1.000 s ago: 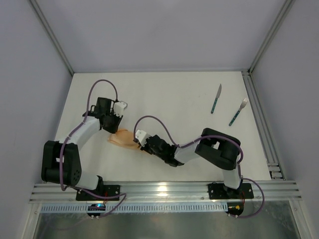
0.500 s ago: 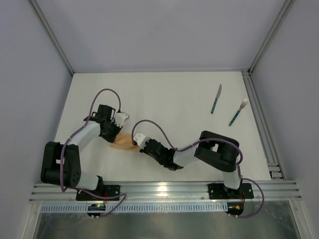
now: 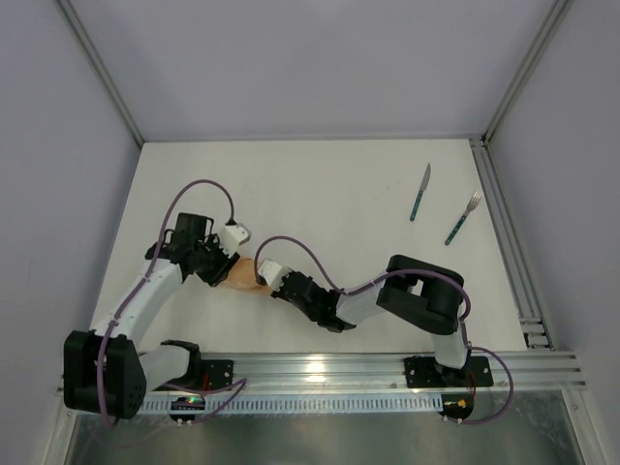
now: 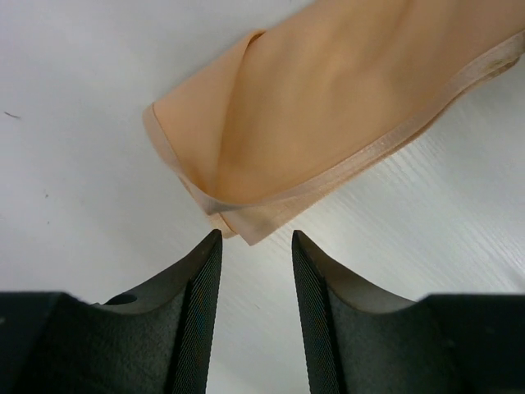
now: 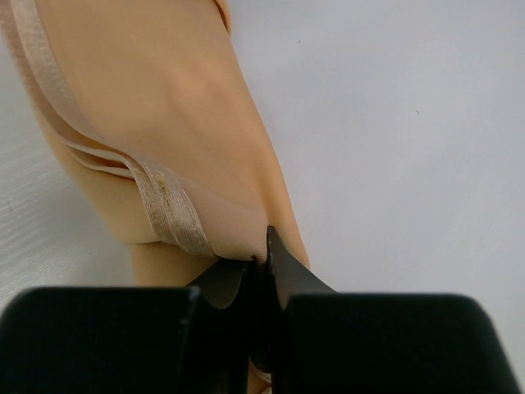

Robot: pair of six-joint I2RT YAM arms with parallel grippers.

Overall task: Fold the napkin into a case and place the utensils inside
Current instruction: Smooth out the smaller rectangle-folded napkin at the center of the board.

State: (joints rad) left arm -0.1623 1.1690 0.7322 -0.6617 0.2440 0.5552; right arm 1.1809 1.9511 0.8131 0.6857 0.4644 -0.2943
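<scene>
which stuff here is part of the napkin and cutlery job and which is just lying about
Part of the job: napkin, knife, fork.
Just lying about: nothing loose that I can see; only the table and its side rail.

The napkin point(image 4: 328, 107) is thin peach cloth, smooth and matt, edged with a slightly shinier woven hem band. The table point(image 4: 74, 164) is white and matt with a faint fine grain, and the left gripper point(image 4: 255, 246) has black, matt, plastic-looking jaws with finely ridged inner faces. The knife point(image 3: 419, 192) and fork point(image 3: 463, 218) have teal handles and silver metal ends.
</scene>
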